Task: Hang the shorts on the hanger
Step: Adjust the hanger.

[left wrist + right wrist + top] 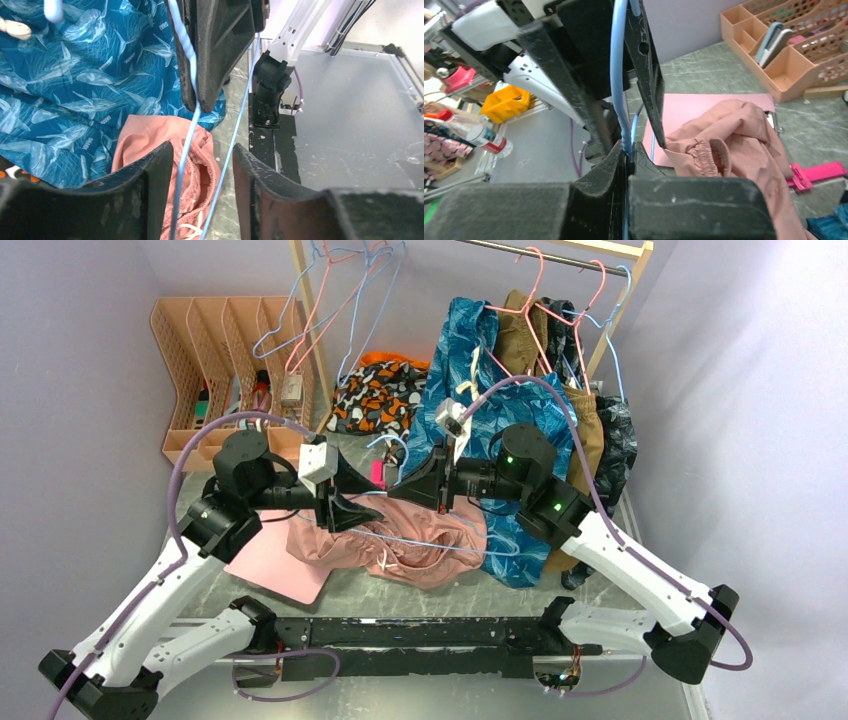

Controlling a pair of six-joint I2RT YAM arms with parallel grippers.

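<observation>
While the right end effector is pressed together on the wire of the hanger, the left end effector has its fingers apart. Two strands of that wire run through the gap with no visible contact.

Item, hanger: thin light-blue wire, lifted off the bench and carried between the two arms. Its long bar runs left to right in the top view, above the shorts.

Item, shorts: dusty pink, baggy, crumpled in a heap on the bench, below both end effectors and slightly toward the arm bases. Gathered waistband and white drawstring show on top. One edge lies over a flat pink board; the far side touches a blue patterned garment.

Judgement: the left arm is free and sits over the heap's left edge. It would likely reach down for the waistband while the right steadies the hanger.
</observation>
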